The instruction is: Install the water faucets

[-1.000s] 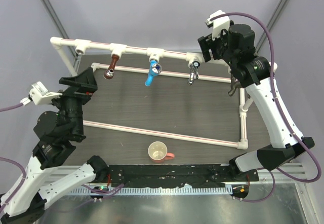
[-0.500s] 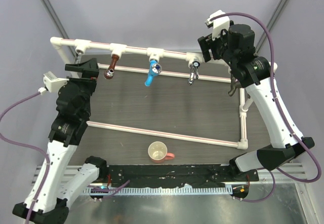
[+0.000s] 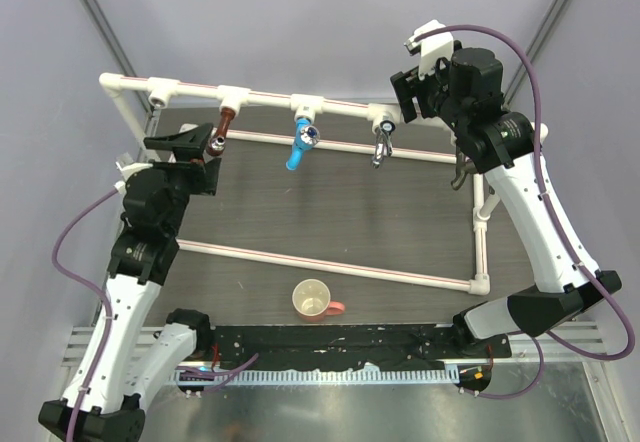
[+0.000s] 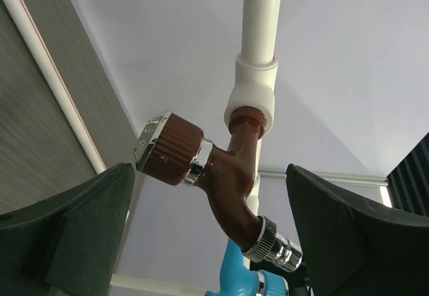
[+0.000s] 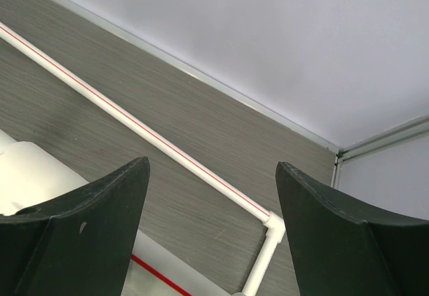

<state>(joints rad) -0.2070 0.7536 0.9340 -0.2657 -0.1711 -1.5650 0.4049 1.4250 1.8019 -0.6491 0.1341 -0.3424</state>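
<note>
A white pipe rail (image 3: 265, 97) runs across the back with three faucets hanging from its tee sockets. The copper-coloured faucet (image 3: 220, 132) is on the left, the blue faucet (image 3: 302, 143) in the middle and the chrome faucet (image 3: 381, 146) on the right. My left gripper (image 3: 195, 154) is open. In the left wrist view (image 4: 208, 195) its fingers stand on either side of the copper faucet (image 4: 228, 175) without touching it, and the blue faucet (image 4: 241, 279) shows behind. My right gripper (image 3: 408, 94) is open and empty (image 5: 211, 175) by the rail's right end.
An empty tee socket (image 3: 160, 90) sits at the rail's left end. A lower pipe frame (image 3: 320, 262) lies on the dark table. A cream cup (image 3: 313, 300) stands near the front. A small dark part (image 3: 461, 174) hangs by the right post.
My left arm has swung forward and to the right, bringing its open gripper from the table's left edge down around the copper faucet. The right arm has not moved.
</note>
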